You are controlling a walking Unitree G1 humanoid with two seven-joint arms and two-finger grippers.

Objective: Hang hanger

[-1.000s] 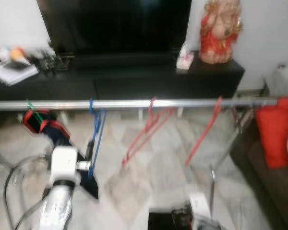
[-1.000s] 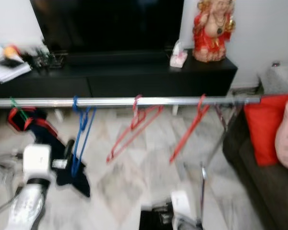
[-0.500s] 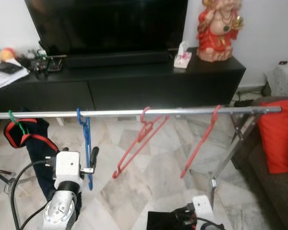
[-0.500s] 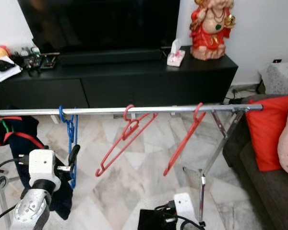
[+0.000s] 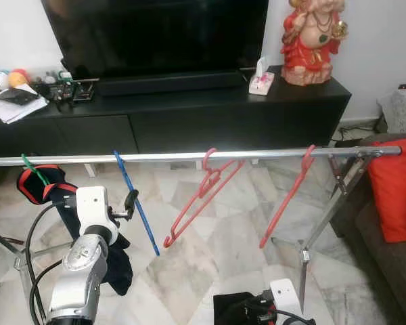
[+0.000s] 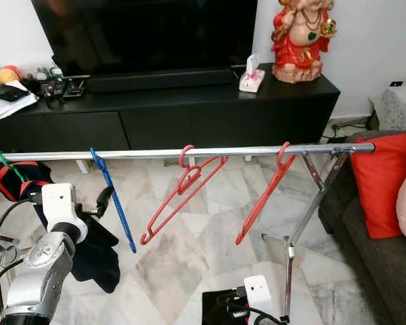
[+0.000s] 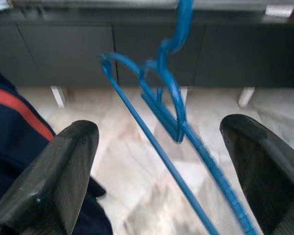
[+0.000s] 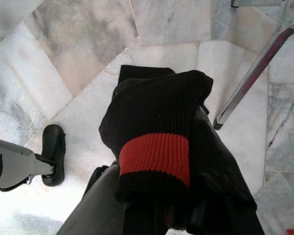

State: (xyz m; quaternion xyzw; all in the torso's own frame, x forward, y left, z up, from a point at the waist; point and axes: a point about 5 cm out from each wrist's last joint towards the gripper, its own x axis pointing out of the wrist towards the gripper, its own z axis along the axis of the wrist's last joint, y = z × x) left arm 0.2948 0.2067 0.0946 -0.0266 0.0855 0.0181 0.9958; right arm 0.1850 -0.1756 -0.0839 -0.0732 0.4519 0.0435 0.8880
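On the silver rail (image 5: pixel 189 157), my left gripper (image 7: pixel 161 161) stands released around the hung blue plastic hanger (image 7: pixel 172 117); right wrist view reveals right gripper (image 8: pixel 157 210) clenched on black red-banded knit cloth (image 8: pixel 159 142).

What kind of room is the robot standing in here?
Most likely a home living room: a large television stands on a low black cabinet, a sofa with a red cushion sits at one side, and a clothes rail with hangers stands on the marble floor.

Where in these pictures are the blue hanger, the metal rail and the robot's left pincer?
blue hanger (image 5: pixel 137 208), left eye view, on its slanting arm.
metal rail (image 5: pixel 257 154), left eye view, on the bare bar.
left pincer (image 7: pixel 157 166), left wrist view, midway between its open fingertips.
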